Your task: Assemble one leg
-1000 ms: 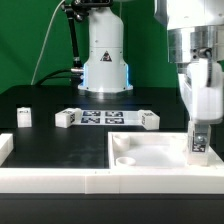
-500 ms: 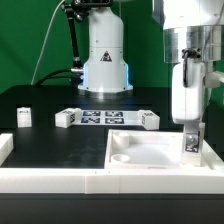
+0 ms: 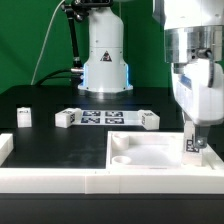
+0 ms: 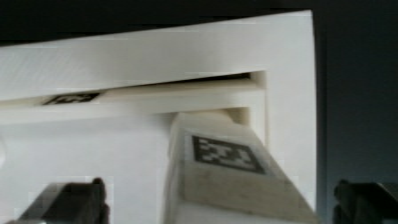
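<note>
Right side of the exterior frame, the gripper [image 3: 194, 140] hangs over the near right corner of the large white panel [image 3: 150, 152], and the leg [image 3: 193, 144] stands upright there with its tag facing us. In the wrist view the leg [image 4: 217, 152] sits between the dark fingertips [image 4: 71, 198], but there is a clear gap on both sides, so the hand reads as spread wide and not squeezing anything. Whether the leg is seated in its corner socket I can't tell; the socket is hidden beneath it. To do this well, I'd say: keep the leg plumb, centre the fingers on it before closing, grip low and square, then turn it without side push so it doesn't cock in the hole. Three spare legs wait further back: one [image 3: 24, 116] at the left and two, [image 3: 67, 118] and [image 3: 150, 120], beside the marker board [image 3: 107, 118].
</note>
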`<control>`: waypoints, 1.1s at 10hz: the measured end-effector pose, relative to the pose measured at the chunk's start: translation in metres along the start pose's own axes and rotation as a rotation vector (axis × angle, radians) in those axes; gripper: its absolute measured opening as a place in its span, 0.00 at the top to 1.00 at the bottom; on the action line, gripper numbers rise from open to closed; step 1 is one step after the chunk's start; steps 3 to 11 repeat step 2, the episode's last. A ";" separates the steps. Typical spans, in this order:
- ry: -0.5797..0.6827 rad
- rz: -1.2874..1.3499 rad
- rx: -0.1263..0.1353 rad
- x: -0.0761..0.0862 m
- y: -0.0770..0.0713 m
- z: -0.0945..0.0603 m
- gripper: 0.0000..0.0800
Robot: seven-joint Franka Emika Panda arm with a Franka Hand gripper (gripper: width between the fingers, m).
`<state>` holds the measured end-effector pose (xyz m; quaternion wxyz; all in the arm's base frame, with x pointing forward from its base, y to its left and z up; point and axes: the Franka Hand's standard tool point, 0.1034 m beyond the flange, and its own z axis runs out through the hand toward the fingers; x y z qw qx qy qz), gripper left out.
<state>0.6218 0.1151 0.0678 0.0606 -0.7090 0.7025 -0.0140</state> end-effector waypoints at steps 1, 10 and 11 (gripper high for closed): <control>0.000 -0.062 0.003 -0.001 0.000 0.000 0.19; 0.000 -0.065 0.003 -0.001 0.000 0.000 0.19; 0.000 -0.065 0.003 -0.001 0.000 0.000 0.19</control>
